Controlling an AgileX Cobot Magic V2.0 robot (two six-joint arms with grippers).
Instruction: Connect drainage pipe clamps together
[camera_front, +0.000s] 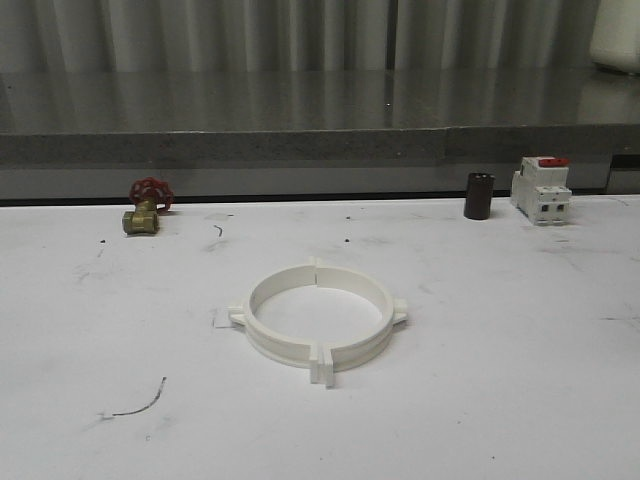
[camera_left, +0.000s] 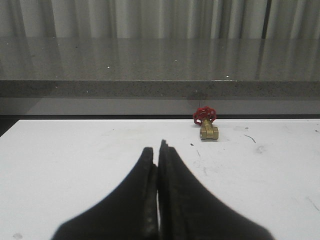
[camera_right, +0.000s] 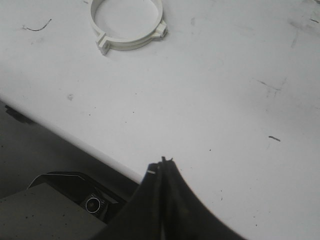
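The two white drainage pipe clamps (camera_front: 318, 322) lie on the white table as one wide ring, their end tabs meeting at the near side and at the far side, with a lug on each flank. The right wrist view shows the same clamp ring (camera_right: 129, 25) far from my right gripper (camera_right: 161, 164), which is shut and empty above the table's front edge. My left gripper (camera_left: 156, 149) is shut too, with nothing in it, well above bare table and pointing toward the brass valve.
A brass valve with a red handwheel (camera_front: 146, 208) (camera_left: 206, 124) sits at the back left. At the back right stand a dark cylinder (camera_front: 479, 196) and a white red-topped switch (camera_front: 541, 189). A grey ledge (camera_front: 300, 145) runs behind the table. The table's front edge (camera_right: 75, 137) drops to dark equipment.
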